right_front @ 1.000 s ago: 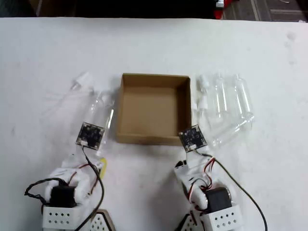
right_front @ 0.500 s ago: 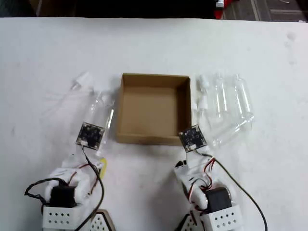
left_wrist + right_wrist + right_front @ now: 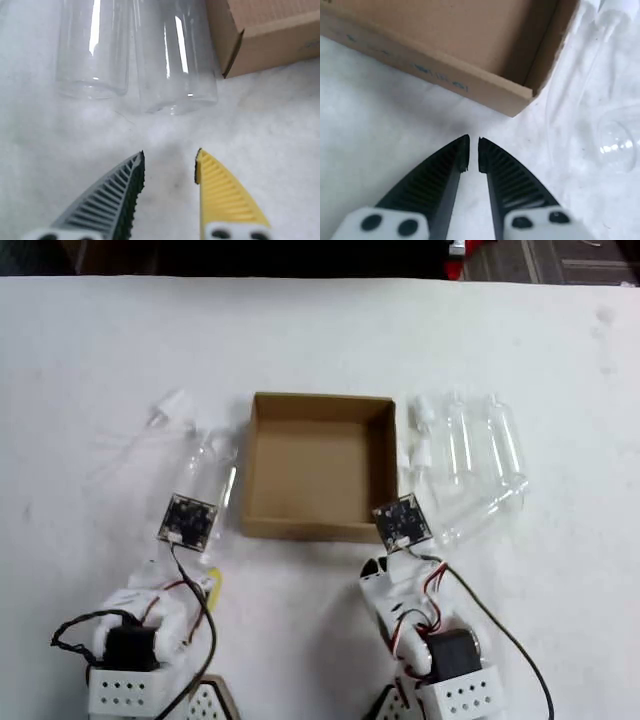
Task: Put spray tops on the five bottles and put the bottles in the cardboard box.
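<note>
Quietly, the left pincer (image 3: 170, 160) sits spread, two clear plastic bottles (image 3: 175, 55) lying just ahead; the right pincer (image 3: 473, 151), almost pressed together and empty, faces a corner of the open brown cardboard box (image 3: 445, 75).

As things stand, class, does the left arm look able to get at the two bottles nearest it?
Probably yes: the left gripper is open, with bare table between it and the bottles.

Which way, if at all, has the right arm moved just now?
Yes: the right arm edged slightly forward, toward the near wall of the cardboard box.
</note>
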Motion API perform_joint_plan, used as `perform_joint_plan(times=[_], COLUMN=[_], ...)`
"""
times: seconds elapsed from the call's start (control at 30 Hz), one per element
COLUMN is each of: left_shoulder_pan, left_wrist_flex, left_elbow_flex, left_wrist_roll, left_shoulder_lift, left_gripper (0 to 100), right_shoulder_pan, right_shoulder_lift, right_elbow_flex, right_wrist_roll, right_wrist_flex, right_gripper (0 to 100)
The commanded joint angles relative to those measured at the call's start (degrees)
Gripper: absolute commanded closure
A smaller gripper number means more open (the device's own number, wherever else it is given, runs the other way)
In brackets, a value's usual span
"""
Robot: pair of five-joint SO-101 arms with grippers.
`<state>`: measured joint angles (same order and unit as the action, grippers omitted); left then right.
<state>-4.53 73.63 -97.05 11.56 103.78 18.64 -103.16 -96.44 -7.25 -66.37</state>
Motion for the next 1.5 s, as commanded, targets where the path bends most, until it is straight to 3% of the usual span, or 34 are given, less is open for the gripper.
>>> perform_joint_plan(times=[0.0,0.47,0.57,1.2,1.3,1.47], left_shoulder_pan=[-0.04,-0.22,-0.31,0.04,-0.31,-0.48], left_wrist_flex=[0.18,0.18,0.18,0.00,-0.18,0.09], left_elbow_flex=[0.09,0.09,0.09,0.09,0.09,0.09], left_wrist_roll=[0.70,0.35,0.35,0.35,0.26,0.18], left_shoulder_lift=[0.57,0.57,0.57,0.57,0.57,0.57], left_gripper=[84,85,99,97,92,67], right_shoulder_pan=[-0.13,0.22,0.22,0.22,0.22,0.22], right_shoulder_lift=[-0.04,-0.04,-0.04,-0.04,-0.04,-0.04], right_elbow_flex=[-0.44,-0.44,-0.44,-0.44,-0.44,-0.44], right_wrist_roll=[-0.79,-0.79,-0.79,-0.79,-0.62,-0.70], right_wrist_flex=[1.36,1.27,1.36,1.36,1.36,1.36], right_gripper=[98.1,98.1,98.1,98.1,98.1,98.1])
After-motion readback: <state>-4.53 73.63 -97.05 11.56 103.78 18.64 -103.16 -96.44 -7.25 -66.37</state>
